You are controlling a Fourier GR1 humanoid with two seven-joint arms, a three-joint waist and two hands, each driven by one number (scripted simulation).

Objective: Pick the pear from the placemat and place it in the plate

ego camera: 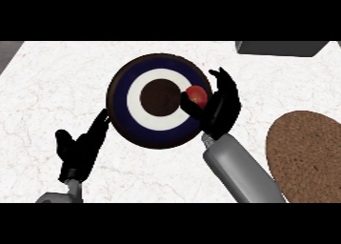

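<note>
A round plate (142,78) with dark blue, white and brown rings lies at the counter's middle. Over its right edge my right hand (221,102) holds a small red pear (196,95), fingers and thumb curled round it; only part of the fruit shows. The brown round placemat (310,152) lies at the lower right with nothing on it. At the lower left my left hand (82,147) rests open, fingers up, just left of the plate.
A grey box (282,47) stands at the back right edge of the white marble counter (54,86).
</note>
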